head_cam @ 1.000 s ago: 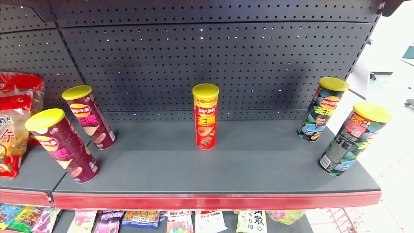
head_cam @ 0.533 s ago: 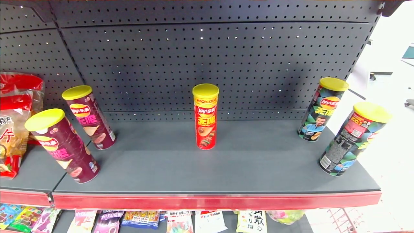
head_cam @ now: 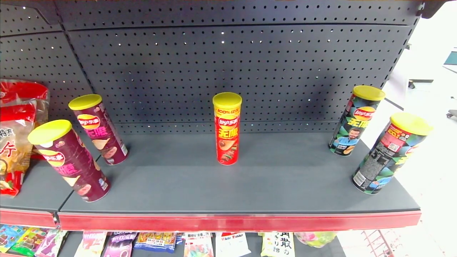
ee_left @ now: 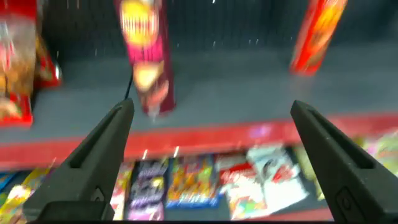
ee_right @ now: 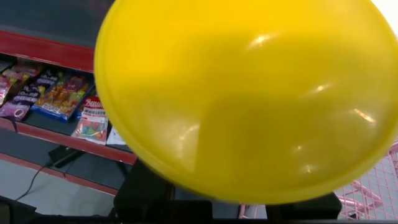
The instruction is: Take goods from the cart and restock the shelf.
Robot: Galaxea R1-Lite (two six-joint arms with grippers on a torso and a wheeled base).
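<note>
While the left gripper (ee_left: 211, 109) is hanging spread before the shelf (head_cam: 250, 189), the right gripper (ee_right: 227, 206) is pinching a yellow-lidded can (ee_right: 249, 93), which is calling for an upright set-down in the gap beside the red can (head_cam: 227, 128).

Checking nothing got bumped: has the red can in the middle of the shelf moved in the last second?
No. The red can stands upright in the same spot against the pegboard behind it.
</note>
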